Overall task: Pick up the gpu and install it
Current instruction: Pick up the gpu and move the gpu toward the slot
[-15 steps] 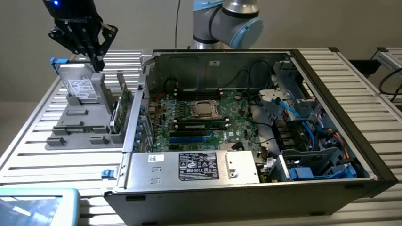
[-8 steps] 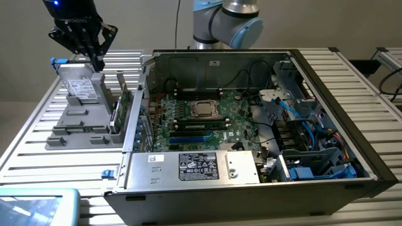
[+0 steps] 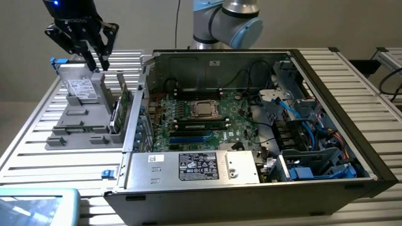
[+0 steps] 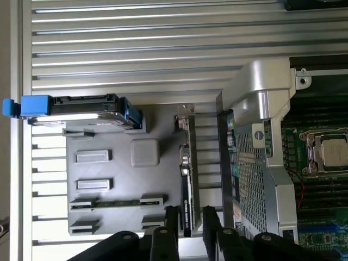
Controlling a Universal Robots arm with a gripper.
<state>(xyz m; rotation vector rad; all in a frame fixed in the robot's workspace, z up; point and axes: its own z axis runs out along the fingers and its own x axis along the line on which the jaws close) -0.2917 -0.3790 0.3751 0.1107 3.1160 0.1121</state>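
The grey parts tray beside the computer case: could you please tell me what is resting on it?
A silver hard drive with blue ends, the gpu standing on edge, and a narrow green memory stick. Whatever lies beneath the drive is covered.

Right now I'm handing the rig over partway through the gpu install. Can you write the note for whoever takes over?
Gripper: open and empty, raised above the grey holder tray. In the wrist view its fingers stand either side of the gpu's line without touching it.
gpu: on edge in the tray, along the side nearest the computer case. A silver drive also sits in the tray.
Done: no step shows as finished; the gpu has not been picked up.
Left: the pick-up, and the install in the open case.
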